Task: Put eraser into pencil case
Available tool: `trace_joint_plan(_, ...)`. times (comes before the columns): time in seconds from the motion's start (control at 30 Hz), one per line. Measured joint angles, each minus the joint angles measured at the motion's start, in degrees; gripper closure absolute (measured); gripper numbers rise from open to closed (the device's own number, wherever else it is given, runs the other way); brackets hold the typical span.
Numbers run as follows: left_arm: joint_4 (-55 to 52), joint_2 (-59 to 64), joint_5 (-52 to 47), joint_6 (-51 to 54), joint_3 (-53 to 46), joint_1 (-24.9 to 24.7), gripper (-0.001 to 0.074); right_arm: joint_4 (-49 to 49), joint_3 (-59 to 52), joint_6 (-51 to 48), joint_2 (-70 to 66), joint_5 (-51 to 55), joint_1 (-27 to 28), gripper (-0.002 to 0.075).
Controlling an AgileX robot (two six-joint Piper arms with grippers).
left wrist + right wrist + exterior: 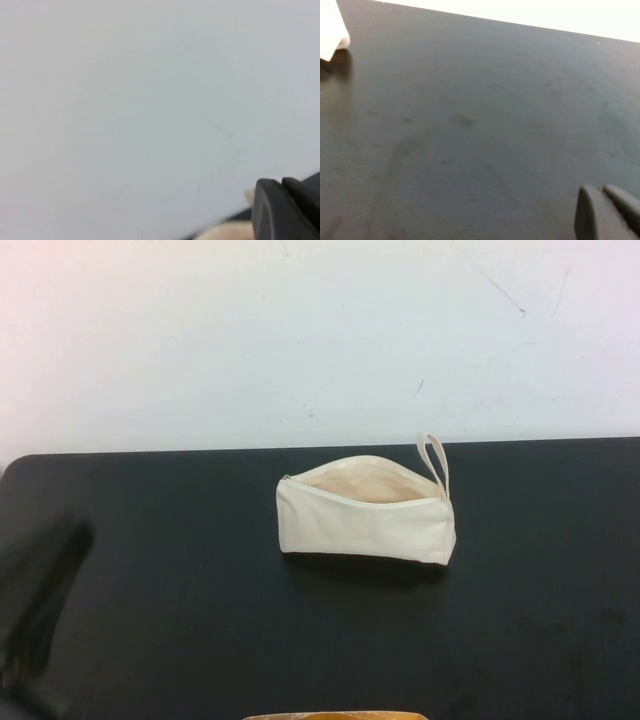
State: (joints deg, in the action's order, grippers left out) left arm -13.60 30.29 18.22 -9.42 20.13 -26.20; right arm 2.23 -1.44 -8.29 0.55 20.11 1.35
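Left gripper (286, 212) and right gripper (606, 214) flank unzipped cream pencil case (365, 527).

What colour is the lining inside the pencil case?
Tan, inside the cream-white pencil case; clearest in the high view.

The left arm (40, 590) shows in the high view only as a dark blurred mass at the table's left edge. The left gripper (285, 210) appears in its wrist view as dark finger parts in one corner, raised and facing the pale wall. The right gripper (607, 212) hangs low above the dark tabletop, with only its dark fingers showing at the corner.
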Motion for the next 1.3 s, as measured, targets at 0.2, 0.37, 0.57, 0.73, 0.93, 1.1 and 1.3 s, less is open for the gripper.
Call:
trace_joint_plan(0.2, 0.00, -7.85, 6.00, -16.09, -17.43, 10.79, 0.0736, 0.00, 0.00, 0.00, 0.00, 0.00, 0.00, 0.0727)
trace_joint_plan(0.37, -3.26, -12.69, 3.28, -25.36, -21.58, 19.84, 0.0736, 0.00, 0.00, 0.00, 0.00, 0.00, 0.00, 0.0727)
trace_joint_plan(0.57, -10.59, -16.41, 2.09, -28.32, -21.58, 26.74, 0.0736, 0.00, 0.00, 0.00, 0.00, 0.00, 0.00, 0.0727)
trace_joint_plan(0.73, -17.74, -19.60, -1.25, -30.10, -21.58, 26.02, 0.0736, 0.00, 0.00, 0.00, 0.00, 0.00, 0.00, 0.0727)
trace_joint_plan(0.93, -20.25, -22.45, 1.44, -30.72, -21.58, 26.14, 0.0737, 0.00, 0.00, 0.00, 0.00, 0.00, 0.00, 0.0727)
trace_joint_plan(1.1, -19.63, -22.67, 6.01, -28.48, -21.58, 26.47, 0.0737, 0.00, 0.00, 0.00, 0.00, 0.00, 0.00, 0.0727)
trace_joint_plan(1.3, -11.48, -23.92, 5.47, -27.42, -21.58, 26.20, 0.0737, 0.00, 0.00, 0.00, 0.00, 0.00, 0.00, 0.0727)
